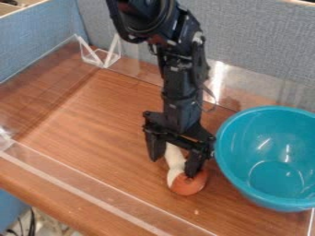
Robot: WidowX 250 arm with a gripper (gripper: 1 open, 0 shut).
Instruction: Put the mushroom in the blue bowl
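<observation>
The gripper (176, 160) is pointed straight down with its jaws spread wide, one finger (153, 150) set on each side of the mushroom (183, 176). No grip on the mushroom is seen. The mushroom is laid on its side on the table (87, 120), cream stem between the fingers and brown cap toward the near edge. The bowl (262, 157) is positioned just right of the mushroom, upright.
</observation>
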